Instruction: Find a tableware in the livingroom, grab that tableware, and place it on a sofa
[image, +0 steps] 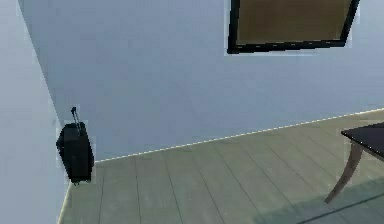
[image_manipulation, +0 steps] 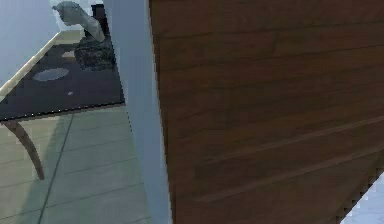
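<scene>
The state of the pincer cannot be told from these pictures. Close on the arm side a broad brown wooden panel with horizontal grain (image_manipulation: 270, 110) is seen, and a pale blue-grey wall edge (image_manipulation: 135, 110) stands just beside it on the arm side view's left. Past that edge a dark glossy tabletop on curved wooden legs (image_manipulation: 85, 92) is seen. On it lies a flat pale-grey oval shape (image_manipulation: 50, 73), which is judged the likeliest tableware, perhaps a plate, though it is too small for certainty. A smaller pale spot (image_manipulation: 68, 56) lies just beyond it, and a dark lumpy mound (image_manipulation: 97, 52) and a whitish rounded object (image_manipulation: 70, 12) are seen farther back.

In the forward view a black upright suitcase (image: 75, 152) stands in the corner on the grey-green plank floor (image: 200, 180), and a dark-framed brown picture (image: 290, 22) hangs on the wall. A dark corner at that view's right edge is probably the same tabletop.

The step in hand is judged to be search and approach. It would be done well if the base were turned toward the forward view's right and brought alongside, so that the oval shape is set squarely out on the arm side. The panel and wall edge should be given room, and the curved legs should not be struck. The oval shape should be confirmed from nearer before any reach is begun.
</scene>
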